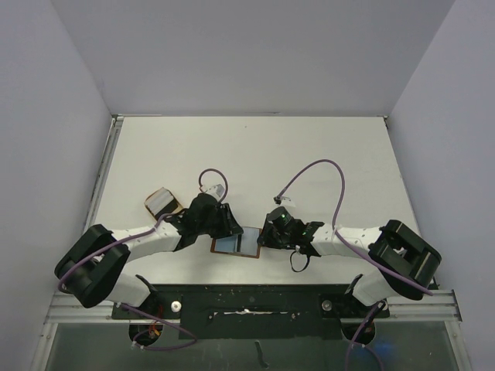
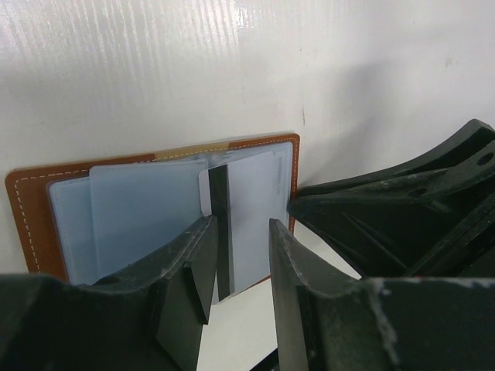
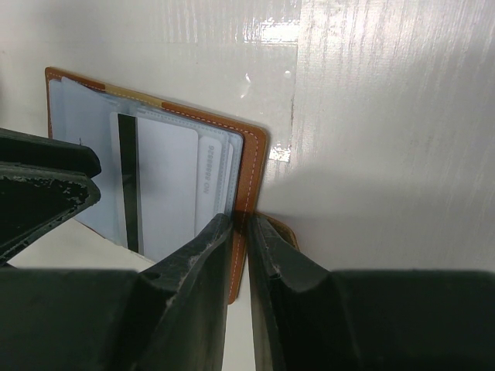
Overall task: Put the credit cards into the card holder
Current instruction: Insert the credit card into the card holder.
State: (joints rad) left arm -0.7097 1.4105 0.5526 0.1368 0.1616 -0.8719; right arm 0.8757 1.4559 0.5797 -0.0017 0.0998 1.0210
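Far left of the white table (image 1: 255, 147): a tan rectangular box (image 1: 149, 203), a few pale grey rectangular cards (image 1: 162, 202) lying in it. It sits just beside the left arm's wrist, well apart from the open wallet.

Left tool (image 1: 234, 229) is low over the left half of the small brown leather folding card holder (image 1: 216, 246). In the left wrist view the left tool (image 2: 241, 224) is released. Its two black fingers (image 2: 193, 267) stand apart with a clear gap, and nothing is pinched between them.

The card holder (image 2: 27, 212) lies flat and open at the near middle of the table, between the two tools. Pale blue lining faces up, white stitching along the brown rim.

One thin pale grey credit card with a dark stripe (image 2: 249, 205) lies flat on the lining. Its far end is over the wallet; its near end shows in the gap between the left tool's fingers. I can't tell how far it sits inside a pocket. From the right wrist the same card (image 3: 166, 174) lies beside a pocket holding more pale card edges (image 3: 210, 182).

Right tool (image 1: 267, 236) is at the card holder's right edge. In its own view the right tool (image 3: 240, 222) is clenched on the card holder's brown leather rim (image 3: 255, 158), fingers nearly together, pinning that edge.
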